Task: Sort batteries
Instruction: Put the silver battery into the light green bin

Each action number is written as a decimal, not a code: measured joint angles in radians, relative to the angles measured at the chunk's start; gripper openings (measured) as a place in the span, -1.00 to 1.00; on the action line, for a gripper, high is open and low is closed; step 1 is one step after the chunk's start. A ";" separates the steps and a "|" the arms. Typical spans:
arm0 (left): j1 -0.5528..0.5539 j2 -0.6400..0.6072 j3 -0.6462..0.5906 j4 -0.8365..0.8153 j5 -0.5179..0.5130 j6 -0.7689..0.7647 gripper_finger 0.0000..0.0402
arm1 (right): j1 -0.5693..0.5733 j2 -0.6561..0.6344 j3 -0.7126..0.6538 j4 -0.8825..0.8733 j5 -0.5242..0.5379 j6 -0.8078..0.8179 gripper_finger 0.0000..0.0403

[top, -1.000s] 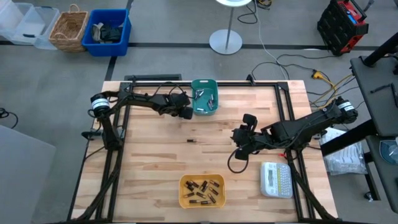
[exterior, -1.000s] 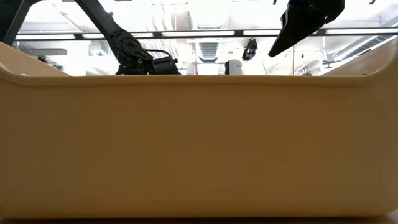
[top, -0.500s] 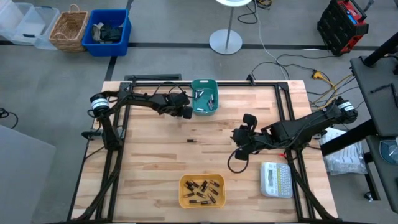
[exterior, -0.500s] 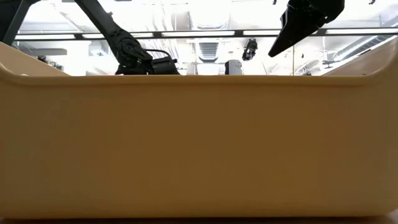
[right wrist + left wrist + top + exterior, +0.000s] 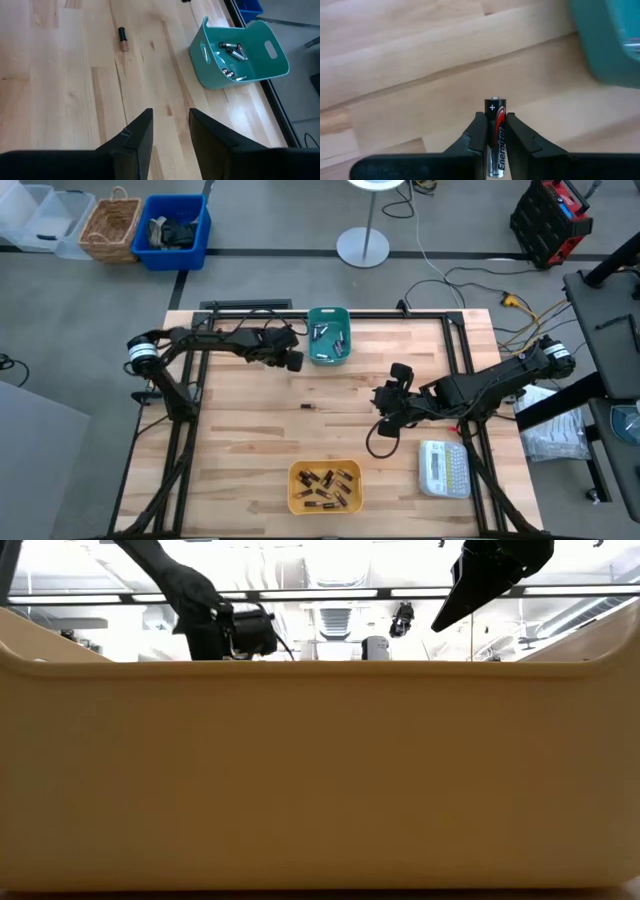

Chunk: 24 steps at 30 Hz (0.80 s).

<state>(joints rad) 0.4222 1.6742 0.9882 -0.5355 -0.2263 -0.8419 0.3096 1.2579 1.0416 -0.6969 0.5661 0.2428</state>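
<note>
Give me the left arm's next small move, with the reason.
Probably carry it sideways over the teal bin and let go. The left gripper is clamped on a battery above bare wood just beside that bin, which already holds similar silvery cells.

Clearance as I see it from here: bare counter point(image 5: 240, 440) across the middle, broken only by one loose battery point(image 5: 308, 407). Far edge blocked by the teal bin point(image 5: 329, 336), with my left pincer point(image 5: 296, 362) just beside it (clamped on a cell). Near edge blocked by the yellow bin point(image 5: 324, 486); the white label maker point(image 5: 443, 468) takes the near right corner. Right pincer point(image 5: 384, 423) stands mid-right, fingers apart.
</note>
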 joint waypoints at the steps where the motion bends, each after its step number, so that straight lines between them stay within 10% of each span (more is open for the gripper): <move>1: -0.005 -0.016 0.000 -0.008 -0.001 0.004 -0.89 | 0.000 0.000 0.000 0.000 0.000 0.000 -0.42; 24: -0.017 -0.110 0.004 0.598 0.163 0.209 -0.89 | 0.000 0.000 0.000 0.038 0.001 -0.064 -0.49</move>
<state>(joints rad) 0.4050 1.5638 0.9924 0.0622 -0.0636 -0.6326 0.3096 1.2579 1.0412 -0.6587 0.5667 0.1787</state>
